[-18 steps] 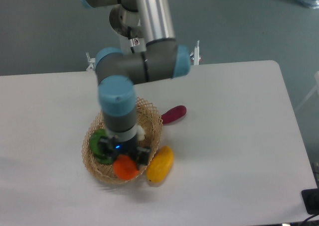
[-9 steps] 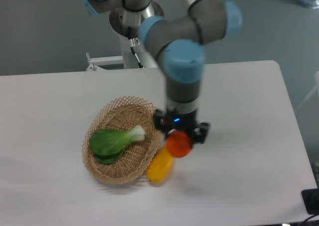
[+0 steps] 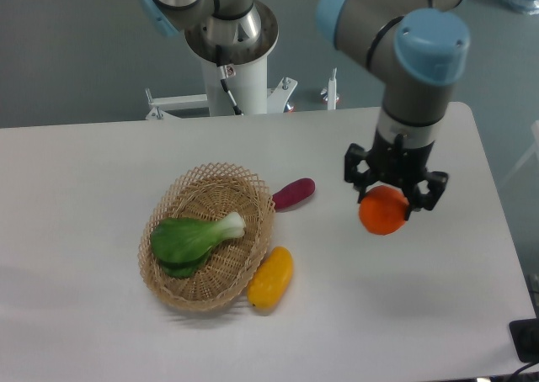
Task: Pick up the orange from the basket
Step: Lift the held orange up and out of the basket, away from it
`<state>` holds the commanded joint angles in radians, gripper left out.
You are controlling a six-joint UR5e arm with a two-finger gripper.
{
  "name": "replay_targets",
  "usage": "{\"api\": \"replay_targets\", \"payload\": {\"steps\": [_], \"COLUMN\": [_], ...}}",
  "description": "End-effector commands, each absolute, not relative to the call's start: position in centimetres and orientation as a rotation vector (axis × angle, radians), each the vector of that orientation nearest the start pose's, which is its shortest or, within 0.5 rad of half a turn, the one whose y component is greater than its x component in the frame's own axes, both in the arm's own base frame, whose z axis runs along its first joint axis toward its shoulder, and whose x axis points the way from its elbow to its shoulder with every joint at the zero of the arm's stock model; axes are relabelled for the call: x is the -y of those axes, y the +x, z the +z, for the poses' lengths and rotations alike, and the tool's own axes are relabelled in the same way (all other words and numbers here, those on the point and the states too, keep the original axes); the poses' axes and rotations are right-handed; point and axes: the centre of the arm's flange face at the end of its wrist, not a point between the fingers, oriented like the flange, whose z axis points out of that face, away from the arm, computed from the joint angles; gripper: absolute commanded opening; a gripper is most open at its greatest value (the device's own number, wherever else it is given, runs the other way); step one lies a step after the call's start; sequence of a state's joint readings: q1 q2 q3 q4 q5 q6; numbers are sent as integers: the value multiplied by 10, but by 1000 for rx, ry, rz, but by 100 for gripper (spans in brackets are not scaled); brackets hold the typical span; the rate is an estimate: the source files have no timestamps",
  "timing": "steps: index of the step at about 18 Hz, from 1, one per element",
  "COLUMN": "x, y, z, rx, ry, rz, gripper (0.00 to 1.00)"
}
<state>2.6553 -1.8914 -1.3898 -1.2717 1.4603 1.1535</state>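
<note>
Now gripper (image 3: 393,188) clamped on orange (image 3: 382,210), well right of basket (image 3: 173,288); keep squeeze steady, move smoothly, avoid jolts that roll fruit out

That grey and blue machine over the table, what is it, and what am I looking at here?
It is a robot arm, filmed from one fixed camera looking down at a white table. At its end is a gripper with two fingers, shut on an orange held above the table, right of the basket. The wicker basket holds a leafy green vegetable. Beside the basket lie a yellow mango-like fruit, touching its rim, and a dark purple vegetable.
</note>
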Motion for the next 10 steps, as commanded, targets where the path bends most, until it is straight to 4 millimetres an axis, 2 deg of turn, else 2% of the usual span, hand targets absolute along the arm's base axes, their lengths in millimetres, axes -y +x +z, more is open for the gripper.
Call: {"api": "replay_targets", "payload": {"steps": [10], "x": [-419], "y": [-499], "z": [430], "rx": [-132], "ry": [-2968], "rz": [146], "gripper": [60]}}
